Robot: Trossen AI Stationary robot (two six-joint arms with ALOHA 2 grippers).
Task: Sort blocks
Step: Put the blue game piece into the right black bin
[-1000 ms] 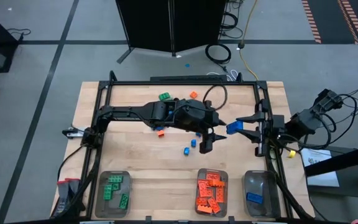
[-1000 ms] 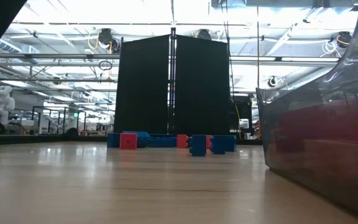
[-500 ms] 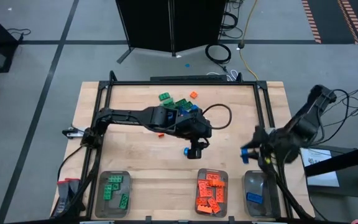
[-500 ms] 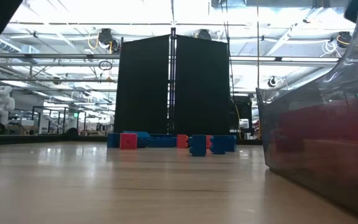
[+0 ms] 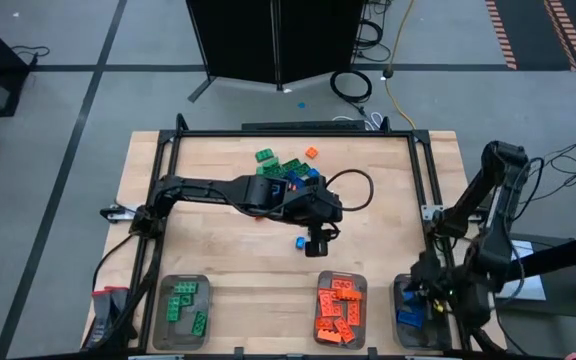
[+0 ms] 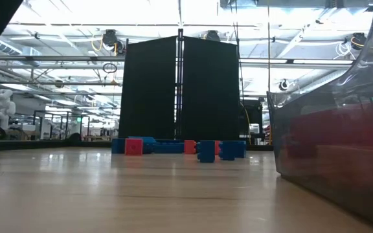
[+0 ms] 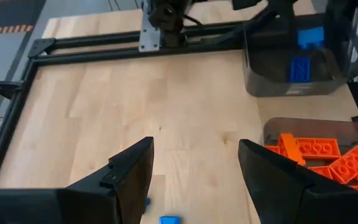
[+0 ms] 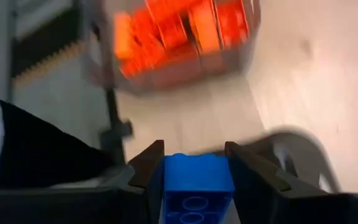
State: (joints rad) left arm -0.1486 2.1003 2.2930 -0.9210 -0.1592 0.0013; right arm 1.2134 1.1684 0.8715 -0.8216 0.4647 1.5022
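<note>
My right gripper [image 5: 417, 291] hangs over the clear tray of blue blocks [image 5: 415, 318] at the near right, shut on a blue brick [image 8: 197, 182]. My left gripper [image 5: 315, 246] stands open at mid-table, tipped down. A small loose blue block [image 5: 299, 242] lies flat on the wood just beside its fingers and shows between them in the left wrist view [image 7: 169, 219]. More green, orange and blue blocks [image 5: 288, 165] lie in a heap toward the far edge. The left wrist view also shows the right gripper with its brick [image 7: 310, 36] above the blue tray [image 7: 272, 84]. My right gripper pinches the blue brick by two opposite side faces [image 8: 166, 183], one finger [image 8: 146, 167] on each side. The fingers slant down toward the orange tray. The brick is lifted clear, above the blue tray.
Along the near edge stand three clear trays: one with green blocks [image 5: 160, 325], one with orange blocks [image 5: 365, 300] and the blue one. A black frame [image 5: 168, 160] borders the work area. Bare wood [image 5: 218, 250] lies between the heap and the trays.
My right gripper has swung from the right side of mid-table toward the near edge and down, rolling and tipping as it went, and has carried the blue brick over the blue tray. My left gripper has tipped downward and shifted a little toward the loose blue block.
</note>
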